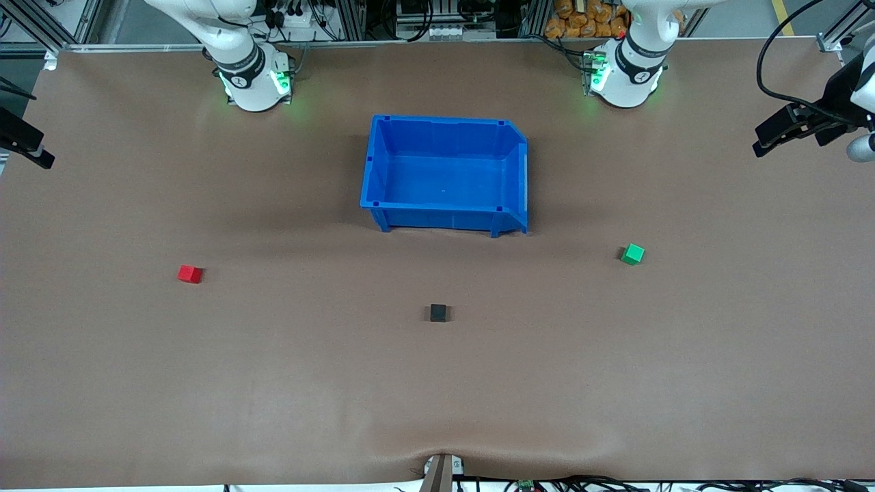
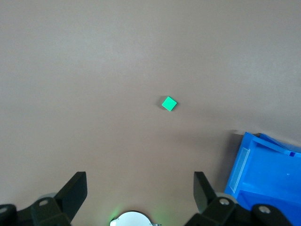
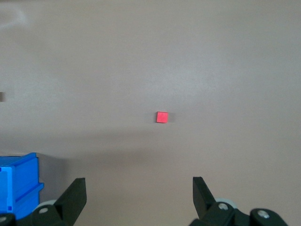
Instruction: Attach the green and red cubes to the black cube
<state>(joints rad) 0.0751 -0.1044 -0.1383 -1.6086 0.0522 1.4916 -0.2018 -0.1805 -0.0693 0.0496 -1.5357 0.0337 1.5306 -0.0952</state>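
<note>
Brown matting covered the whole table (image 1: 273,383), with wide bare stretches around every object. From the front view, both arms were cut off at the picture's edges, so only dark parts of the left gripper (image 1: 786,130) and the right gripper (image 1: 27,147) showed, high over the table's two ends. A blue bin (image 1: 444,174) sat mid-table. Nearer the camera lay the black cube (image 1: 438,313), matte and alone. The green cube (image 1: 633,254) rested toward the left arm's end, the red cube (image 1: 190,274) toward the right arm's end, each well apart from the black one.

Through the left wrist view, spread fingers (image 2: 75,190) framed the green cube, turned cornerwise, beside a bin corner.

Through the right wrist view, fingers (image 3: 75,195) likewise spread wide framed the small bright red cube, with the bin half cropped.
</note>
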